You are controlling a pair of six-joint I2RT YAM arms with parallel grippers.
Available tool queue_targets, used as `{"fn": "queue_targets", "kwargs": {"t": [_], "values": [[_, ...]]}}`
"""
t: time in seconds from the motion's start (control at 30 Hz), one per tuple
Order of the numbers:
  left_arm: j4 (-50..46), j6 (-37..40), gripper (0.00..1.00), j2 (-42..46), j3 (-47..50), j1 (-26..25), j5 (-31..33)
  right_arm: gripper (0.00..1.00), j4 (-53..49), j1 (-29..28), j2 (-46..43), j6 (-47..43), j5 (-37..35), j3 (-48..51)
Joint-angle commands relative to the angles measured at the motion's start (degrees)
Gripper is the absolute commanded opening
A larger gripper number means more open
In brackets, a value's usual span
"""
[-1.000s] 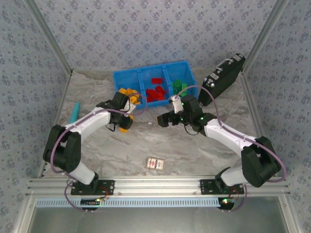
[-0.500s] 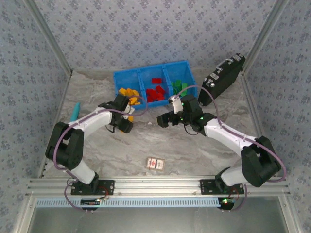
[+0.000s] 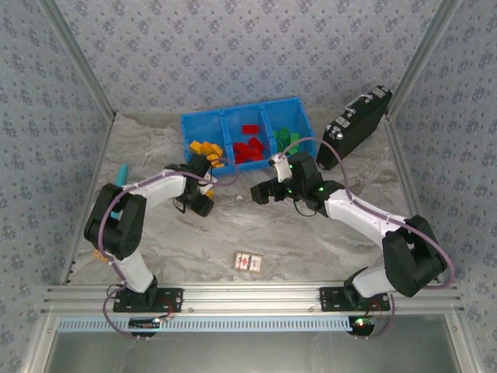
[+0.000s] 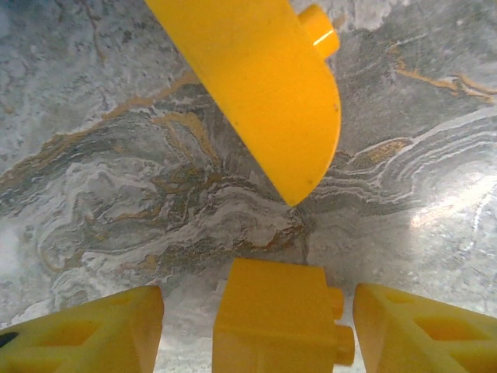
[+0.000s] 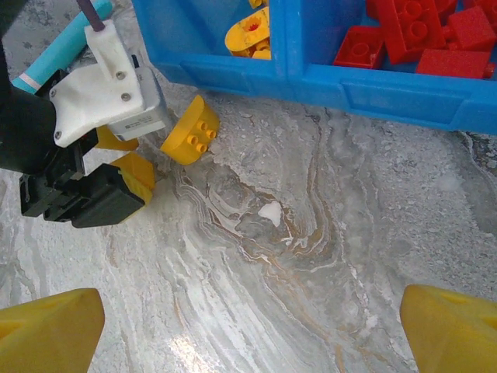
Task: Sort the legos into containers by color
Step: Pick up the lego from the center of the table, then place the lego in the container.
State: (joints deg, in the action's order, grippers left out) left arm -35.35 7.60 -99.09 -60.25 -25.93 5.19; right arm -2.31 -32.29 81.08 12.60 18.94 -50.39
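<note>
Near the blue tray (image 5: 373,93), toward the far side of the bench (image 3: 311,256), the left gripper (image 4: 258,295) hangs low over the grey stone top. Its yellow fingers (image 4: 85,330) are part way open. A small yellow brick (image 4: 272,318) sits between them with a gap on each side, so they are not holding it. Just past the fingertips lies a yellow curved brick (image 4: 264,85), on the bench and close to the near wall of the tray's left box.

The right gripper (image 5: 248,334) is to the right of it, near the middle of the bench. Its fingers are spread wide and nothing is between them.

Inside the tray, yellow bricks (image 3: 204,148) are in the left box, red bricks (image 3: 248,149) in the middle box and green bricks (image 3: 284,138) in the right box.

A black case (image 3: 356,124) stands to the right of the tray. A teal pen (image 3: 118,177) lies at the left, and a small red card box (image 3: 248,261) lies at the near side.
</note>
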Motion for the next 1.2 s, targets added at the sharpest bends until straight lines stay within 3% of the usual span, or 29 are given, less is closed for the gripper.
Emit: {"fn": "queue_targets", "kwargs": {"t": [0.0,0.7,1.03,1.17], "values": [[-0.86,0.93,0.64,-1.29,-1.90,0.07,-0.15,1.00,0.39,0.55,0.43,-0.91,1.18,-0.38],[-2.81,-0.96,0.42,0.15,-2.97,0.27,-1.44,1.00,0.35,2.85,-0.32,0.32,4.19,1.55],[-6.63,-2.53,0.40,6.44,-8.63,0.25,-0.73,1.00,-0.08,3.29,-1.05,0.14,3.82,2.58],[-4.94,-3.27,0.38,7.90,-13.53,0.27,2.71,1.00,-0.55,3.20,-1.43,0.28,3.75,2.85]]}}
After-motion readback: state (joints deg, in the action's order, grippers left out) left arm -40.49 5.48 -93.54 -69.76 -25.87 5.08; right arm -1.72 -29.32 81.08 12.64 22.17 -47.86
